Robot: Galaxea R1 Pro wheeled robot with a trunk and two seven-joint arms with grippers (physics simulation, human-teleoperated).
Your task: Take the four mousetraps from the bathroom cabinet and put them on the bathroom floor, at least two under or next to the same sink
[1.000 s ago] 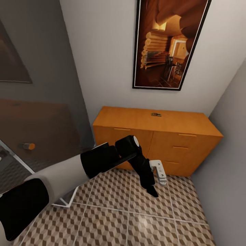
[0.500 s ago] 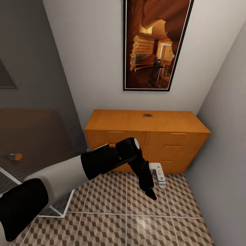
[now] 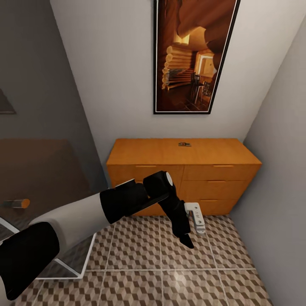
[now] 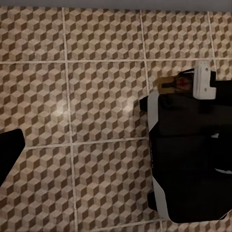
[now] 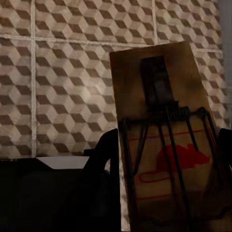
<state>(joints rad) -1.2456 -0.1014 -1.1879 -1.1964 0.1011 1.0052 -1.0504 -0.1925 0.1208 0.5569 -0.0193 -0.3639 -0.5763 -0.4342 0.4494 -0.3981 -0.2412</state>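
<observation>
One mousetrap (image 5: 166,145) sits clamped in our right gripper (image 5: 164,193) above the bathroom floor (image 5: 63,72); another (image 3: 184,144) lies on the cabinet (image 3: 148,153). Two are placed already. Our left gripper is empty.

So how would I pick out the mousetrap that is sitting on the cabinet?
Find the tall framed cabin picture on the back wall; the orange-brown cabinet stands right below it. On its flat top, near the back edge and roughly under the picture, lies the mousetrap, a tiny dark rectangle with grey metal, the lone item on that top.
</observation>
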